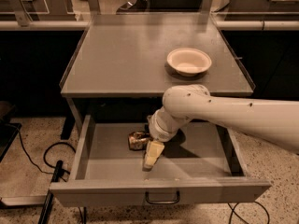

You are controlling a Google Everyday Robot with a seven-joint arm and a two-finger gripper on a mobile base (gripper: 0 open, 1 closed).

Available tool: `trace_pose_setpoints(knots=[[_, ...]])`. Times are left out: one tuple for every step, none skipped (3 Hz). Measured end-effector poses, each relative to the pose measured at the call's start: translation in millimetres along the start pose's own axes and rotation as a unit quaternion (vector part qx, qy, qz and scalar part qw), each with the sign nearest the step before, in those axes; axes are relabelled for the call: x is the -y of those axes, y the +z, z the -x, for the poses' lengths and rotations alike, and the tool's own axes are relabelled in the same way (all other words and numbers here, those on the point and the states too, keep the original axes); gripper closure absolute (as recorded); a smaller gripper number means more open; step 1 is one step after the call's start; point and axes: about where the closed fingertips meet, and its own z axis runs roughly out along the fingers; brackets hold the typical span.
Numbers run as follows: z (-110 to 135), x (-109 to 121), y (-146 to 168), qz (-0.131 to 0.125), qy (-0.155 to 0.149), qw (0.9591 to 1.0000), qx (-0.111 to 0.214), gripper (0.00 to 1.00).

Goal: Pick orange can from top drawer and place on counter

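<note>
The orange can [138,140] is a small shiny golden-brown crumpled can lying on the floor of the open top drawer [117,164], left of centre towards the back. My gripper [152,156] reaches down into the drawer on the white arm. Its cream-coloured finger [153,154] hangs just right of the can and a little nearer the front. The can is not in its grasp. The counter [126,55] is the broad grey cabinet top above the drawer.
A cream-white bowl [188,61] sits on the counter at the right. The drawer's dark pull handle [162,199] is on its front panel. Black cables [42,155] lie on the speckled floor at the left. A rail and dark furniture stand behind the counter.
</note>
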Motion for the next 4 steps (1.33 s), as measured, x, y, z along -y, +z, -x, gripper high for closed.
trace_pose_setpoints(knots=[[-4.5, -3.9, 8.2, 0.012, 0.006, 0.9999, -0.003, 0.0], [-7.9, -10.2, 11.5, 0.021, 0.019, 0.9996, -0.007, 0.2], [-7.9, -10.2, 11.5, 0.021, 0.019, 0.9996, -0.007, 0.43], [-7.9, -10.2, 11.6, 0.021, 0.019, 0.9996, -0.007, 0.66]])
